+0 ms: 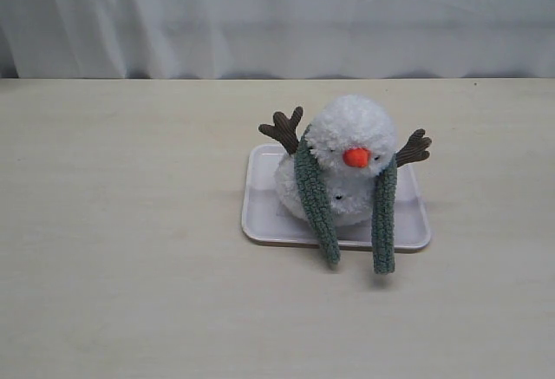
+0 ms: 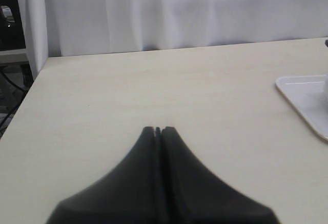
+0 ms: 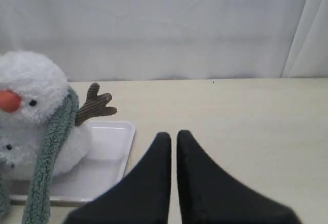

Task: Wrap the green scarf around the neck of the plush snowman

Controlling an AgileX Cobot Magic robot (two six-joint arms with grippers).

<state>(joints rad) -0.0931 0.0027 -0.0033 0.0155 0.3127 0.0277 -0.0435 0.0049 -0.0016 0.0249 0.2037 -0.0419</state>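
From the exterior view, the plush snowman [image 1: 351, 132] sits on a white tray [image 1: 260, 214] near the middle of a pale table [image 1: 130, 266], with a white curtain [image 1: 260, 15] behind. The green scarf [image 1: 314, 197] is looped behind the snowman, between head and body. Both of its ends hang down the front, one on each side of the orange nose [image 1: 356, 157], and reach past the tray's near edge. A brown twig arm [image 1: 283, 127] sticks out at each side of the snowman, above the scarf. In the left wrist view, the left pincer [image 2: 158, 130] is closed with its dark fingertips pressed together and nothing between them, over bare table. One corner of the tray lies ahead of it and off to one side, well apart from the tips. In the right wrist view, the right pincer [image 3: 173, 134] is also closed and empty, with only a thin slit between its fingers. The snowman is ahead of it and off to one side, not touched. One scarf end hangs down the snowman's near flank, and the tray's corner lies to the left of the fingertips.
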